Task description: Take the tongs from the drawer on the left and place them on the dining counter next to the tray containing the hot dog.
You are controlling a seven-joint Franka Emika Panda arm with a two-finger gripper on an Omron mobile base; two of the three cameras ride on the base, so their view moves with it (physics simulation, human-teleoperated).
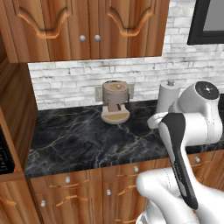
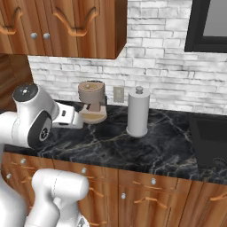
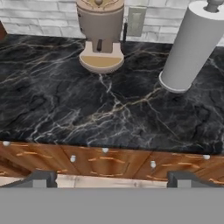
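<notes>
**Gripper spread above the drawer row, drawers all shut**

Left base view: the arm [image 1: 183,131] folds over the front edge of the black surface [image 1: 83,140]. A coffee machine [image 1: 115,101] and a paper-towel roll [image 1: 168,97] stand at the back against the brick wall, out of the arm's working space. The row of drawers [image 1: 65,180] below the edge is closed, so the tongs are presumably inside one, hidden.

Right base view: the arm's hand reaches toward the coffee machine [image 2: 92,102]; the roll [image 2: 138,111] stands to its side. Drawer fronts [image 2: 150,181] sit flush.

Hand view: the gripper [image 3: 112,180] is spread wide and empty, fingertips [image 3: 41,179] well apart. Just ahead of it lie the drawer fronts with small knobs [image 3: 105,150]; beyond them the surface, coffee machine [image 3: 100,37] far ahead, roll [image 3: 194,46] ahead to one side. Likely next: pick the left drawer's knob.
</notes>
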